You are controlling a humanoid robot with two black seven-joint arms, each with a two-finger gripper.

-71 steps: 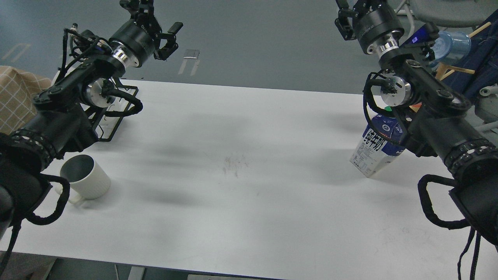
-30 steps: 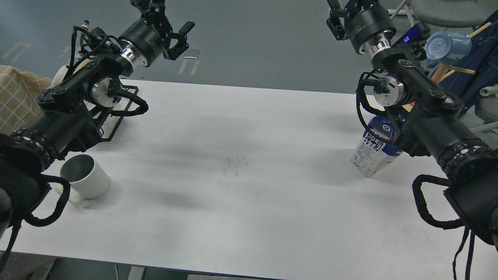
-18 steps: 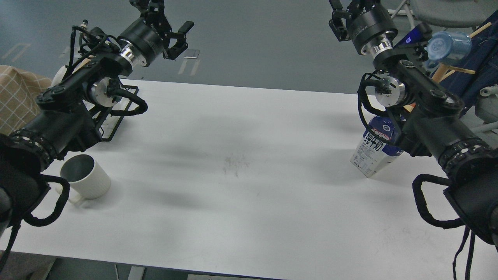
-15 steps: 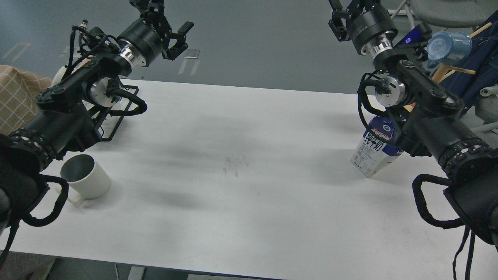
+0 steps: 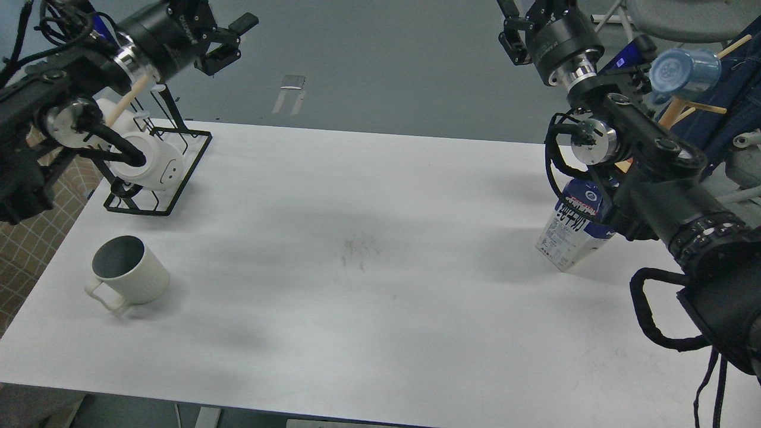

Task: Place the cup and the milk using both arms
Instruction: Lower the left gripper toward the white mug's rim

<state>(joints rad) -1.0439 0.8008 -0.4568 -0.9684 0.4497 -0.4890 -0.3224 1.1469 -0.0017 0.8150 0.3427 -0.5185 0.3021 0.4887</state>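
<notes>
Head view. Desk [image 5: 368, 309] white, scuffed at centre. One cup [image 5: 129, 277], ribbed cream with dark interior, stands upright near the desk's left front edge, handle toward the viewer, nothing touching it. One milk [image 5: 574, 227] carton stands at the right side, its top hidden behind the right arm. One black wire rack [image 5: 159, 178] sits at the far left corner, holding one smooth white mug [image 5: 151, 163] with a face mark and a second white mug behind it. One blue cup [image 5: 684, 66] lies off the desk at upper right. Left tool [image 5: 223, 38] is raised beyond the desk's far edge, fingers spread wide, empty. Right tool [image 5: 523, 18] is cut by the top edge; cannot tell its opening.
</notes>
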